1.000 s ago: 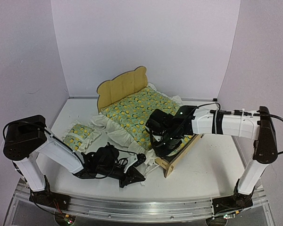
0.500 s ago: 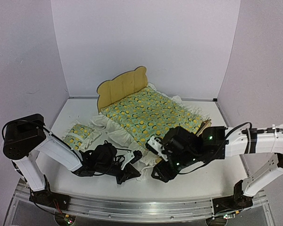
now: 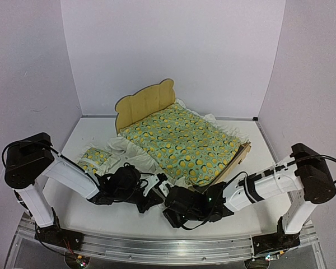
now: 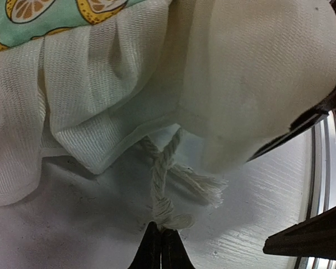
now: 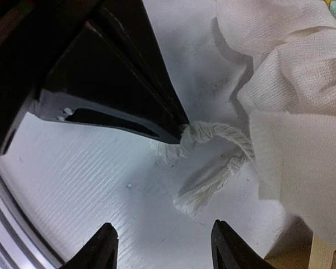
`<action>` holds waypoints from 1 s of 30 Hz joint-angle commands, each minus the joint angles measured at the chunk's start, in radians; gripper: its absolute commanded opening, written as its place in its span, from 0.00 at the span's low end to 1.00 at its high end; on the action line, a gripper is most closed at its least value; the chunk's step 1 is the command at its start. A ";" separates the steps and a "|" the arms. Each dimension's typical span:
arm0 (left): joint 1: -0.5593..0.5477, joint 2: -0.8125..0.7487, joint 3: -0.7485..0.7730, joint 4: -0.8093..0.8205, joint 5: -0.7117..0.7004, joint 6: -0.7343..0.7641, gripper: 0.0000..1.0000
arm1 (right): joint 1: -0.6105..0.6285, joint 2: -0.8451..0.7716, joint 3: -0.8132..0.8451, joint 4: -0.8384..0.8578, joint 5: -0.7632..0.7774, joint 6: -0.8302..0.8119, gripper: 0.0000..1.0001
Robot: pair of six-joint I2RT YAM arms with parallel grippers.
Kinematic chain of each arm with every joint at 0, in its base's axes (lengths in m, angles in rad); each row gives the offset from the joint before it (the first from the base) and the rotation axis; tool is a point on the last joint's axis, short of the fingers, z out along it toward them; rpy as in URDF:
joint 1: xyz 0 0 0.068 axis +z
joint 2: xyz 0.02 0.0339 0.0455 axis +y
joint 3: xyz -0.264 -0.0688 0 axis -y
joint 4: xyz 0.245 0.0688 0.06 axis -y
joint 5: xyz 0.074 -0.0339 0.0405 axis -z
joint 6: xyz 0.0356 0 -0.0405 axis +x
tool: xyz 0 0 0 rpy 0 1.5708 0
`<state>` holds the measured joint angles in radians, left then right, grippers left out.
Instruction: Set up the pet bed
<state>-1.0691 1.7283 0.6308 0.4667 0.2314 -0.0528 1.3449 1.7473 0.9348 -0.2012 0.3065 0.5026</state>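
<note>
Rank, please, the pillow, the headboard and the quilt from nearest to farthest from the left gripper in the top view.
1. The quilt: its corner cord is pinched by the left gripper.
2. The pillow: on the table, left of the quilt.
3. The headboard: upright at the far back.

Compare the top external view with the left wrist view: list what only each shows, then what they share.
Only the top external view: the pet bed with its bear-ear headboard, the small pillow, and both arms. Only the left wrist view makes out the left end effector shut on a knotted cord coming from under the fabric. Both: the quilt with its citrus print and white ruffle.
</note>
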 commanded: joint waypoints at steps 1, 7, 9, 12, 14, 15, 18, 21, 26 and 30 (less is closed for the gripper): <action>-0.005 -0.005 0.041 0.012 0.001 0.028 0.00 | -0.009 0.036 -0.015 0.080 0.174 0.100 0.59; -0.003 0.003 0.044 0.009 0.006 0.025 0.00 | -0.009 0.094 -0.013 0.090 0.246 0.118 0.55; -0.003 0.001 0.044 0.005 0.005 0.027 0.00 | -0.009 0.110 -0.009 0.094 0.259 0.118 0.56; -0.003 -0.007 0.039 0.003 0.012 0.024 0.00 | -0.009 0.133 -0.003 0.114 0.259 0.106 0.52; -0.003 -0.006 0.036 0.004 0.013 0.022 0.00 | -0.009 0.143 -0.018 0.151 0.244 0.098 0.43; -0.003 -0.004 0.035 0.004 0.011 0.023 0.00 | -0.009 0.142 -0.026 0.162 0.237 0.098 0.36; -0.003 -0.007 0.029 0.004 0.023 0.024 0.00 | -0.009 0.091 -0.066 0.187 0.225 0.079 0.07; -0.003 -0.007 0.028 0.003 0.041 0.018 0.00 | -0.009 -0.027 -0.103 0.156 0.154 0.060 0.00; -0.034 -0.014 0.028 0.004 0.074 0.007 0.00 | -0.009 -0.242 -0.160 -0.025 -0.037 0.085 0.00; -0.107 0.001 0.036 0.010 0.061 0.024 0.00 | -0.009 -0.382 -0.206 -0.122 -0.046 0.106 0.00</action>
<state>-1.1137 1.7290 0.6350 0.4511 0.2687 -0.0486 1.3396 1.4887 0.7658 -0.2039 0.3244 0.5873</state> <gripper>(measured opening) 0.006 0.016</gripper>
